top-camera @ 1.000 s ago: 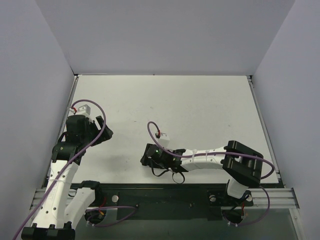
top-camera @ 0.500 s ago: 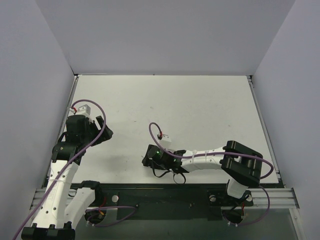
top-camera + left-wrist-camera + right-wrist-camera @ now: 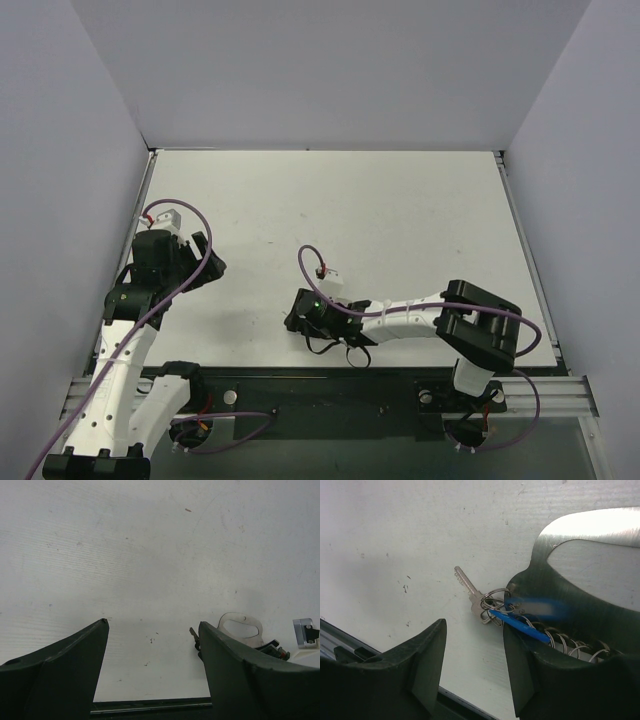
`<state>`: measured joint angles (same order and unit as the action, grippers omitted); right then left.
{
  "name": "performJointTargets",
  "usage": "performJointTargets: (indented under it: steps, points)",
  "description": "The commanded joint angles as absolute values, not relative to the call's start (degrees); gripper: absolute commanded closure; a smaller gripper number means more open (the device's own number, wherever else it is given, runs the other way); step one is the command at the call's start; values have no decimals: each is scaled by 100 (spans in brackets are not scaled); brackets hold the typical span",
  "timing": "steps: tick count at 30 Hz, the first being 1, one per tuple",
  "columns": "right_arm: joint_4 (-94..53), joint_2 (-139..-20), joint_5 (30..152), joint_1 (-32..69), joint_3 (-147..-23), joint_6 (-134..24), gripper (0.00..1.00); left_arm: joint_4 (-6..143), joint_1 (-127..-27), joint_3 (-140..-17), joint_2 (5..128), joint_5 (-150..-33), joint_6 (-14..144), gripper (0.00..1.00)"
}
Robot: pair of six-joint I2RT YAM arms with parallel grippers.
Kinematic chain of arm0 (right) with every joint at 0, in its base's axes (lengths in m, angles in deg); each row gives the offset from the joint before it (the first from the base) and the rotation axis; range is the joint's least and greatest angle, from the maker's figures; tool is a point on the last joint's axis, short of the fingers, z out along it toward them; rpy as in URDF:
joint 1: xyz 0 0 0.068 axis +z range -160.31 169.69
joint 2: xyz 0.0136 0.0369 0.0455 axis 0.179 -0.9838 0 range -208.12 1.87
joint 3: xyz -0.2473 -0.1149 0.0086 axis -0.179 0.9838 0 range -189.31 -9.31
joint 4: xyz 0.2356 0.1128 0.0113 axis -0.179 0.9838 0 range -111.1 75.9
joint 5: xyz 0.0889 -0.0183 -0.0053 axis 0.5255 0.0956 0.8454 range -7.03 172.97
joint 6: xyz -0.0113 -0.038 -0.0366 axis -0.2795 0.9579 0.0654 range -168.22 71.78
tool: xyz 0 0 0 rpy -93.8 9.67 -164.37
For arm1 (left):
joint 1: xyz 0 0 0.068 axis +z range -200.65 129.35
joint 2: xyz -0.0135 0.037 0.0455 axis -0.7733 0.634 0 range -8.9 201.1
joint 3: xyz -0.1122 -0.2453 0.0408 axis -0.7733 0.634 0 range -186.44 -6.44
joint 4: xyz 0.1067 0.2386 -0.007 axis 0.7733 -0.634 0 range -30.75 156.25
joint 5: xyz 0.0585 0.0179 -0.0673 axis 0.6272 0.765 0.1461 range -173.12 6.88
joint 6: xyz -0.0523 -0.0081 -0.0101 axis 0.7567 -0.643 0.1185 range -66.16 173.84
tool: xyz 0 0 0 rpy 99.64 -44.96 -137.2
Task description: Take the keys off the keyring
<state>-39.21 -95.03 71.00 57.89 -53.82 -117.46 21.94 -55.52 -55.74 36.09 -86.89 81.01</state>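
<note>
The right tool (image 3: 474,630) sat low over the bench (image 3: 395,540), its jaws apart with nothing gripped between them. Against one finger lay the silver key (image 3: 469,591) and the blurred blue key (image 3: 517,624), bunched on small wire rings (image 3: 492,602) with the chain (image 3: 565,642) beside the pale keyring (image 3: 590,526). The left tool (image 3: 153,625) hung wide open and empty, well apart.
</note>
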Motion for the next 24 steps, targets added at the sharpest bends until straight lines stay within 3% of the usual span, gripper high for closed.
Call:
performJointTargets:
  steps: [1, 13, 24]
  points:
    - [-3885, -9586, 6855, 5710, -5396, -11739, 56, 2477, -5522, -5602, 3540, -8787, 8020, 17]
    - [-4060, -9709, 6636, 5701, -5229, -11766, 62, 2468, -5522, -5602, 3531, -8796, 8012, 17]
    - [-4702, -9911, 6688, 5701, -4947, -11555, 75, 2477, -5522, -5593, 3531, -8804, 8012, 17]
